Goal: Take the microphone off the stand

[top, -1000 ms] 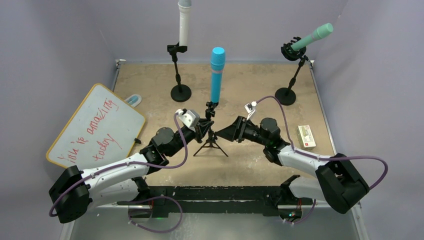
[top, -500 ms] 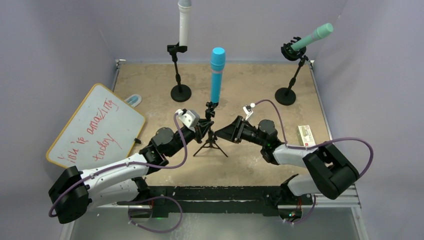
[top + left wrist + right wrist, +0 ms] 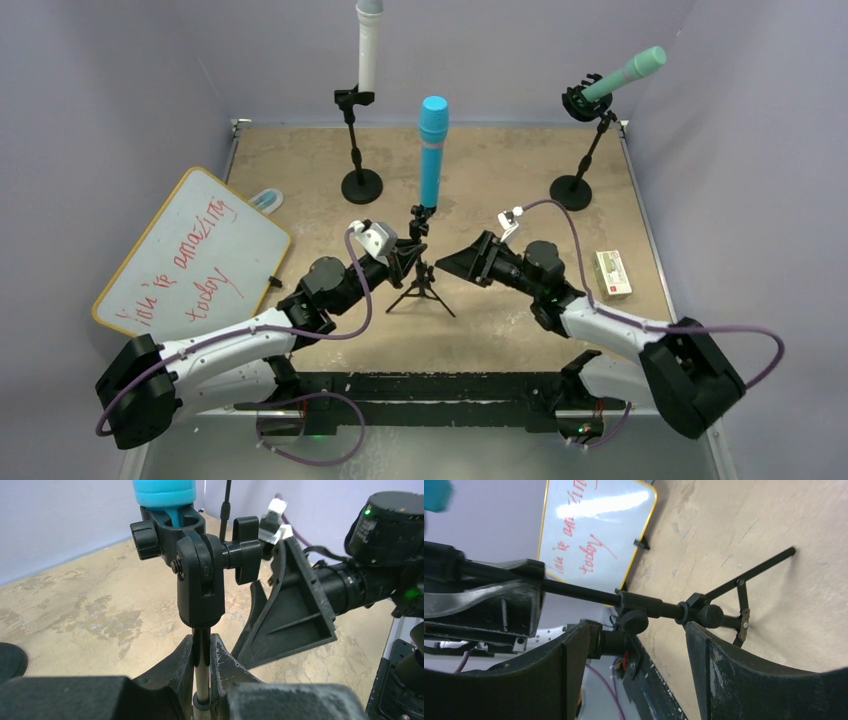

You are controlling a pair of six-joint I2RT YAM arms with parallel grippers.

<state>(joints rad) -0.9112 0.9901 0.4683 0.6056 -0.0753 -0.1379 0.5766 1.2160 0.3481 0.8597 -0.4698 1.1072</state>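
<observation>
blue microphone upright atop tripod stand, mid-table; bare tabletop open all round it. left gripper clenched on stand's pole under the clip. right gripper spread wide just beside pole, holding nothing.

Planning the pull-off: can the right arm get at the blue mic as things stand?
Probably yes. The right end effector is open, low by the tripod stand, whose pole the left end effector clamps. The blue microphone stands upright above, clear of both arms; the right would only need to rise.
</observation>
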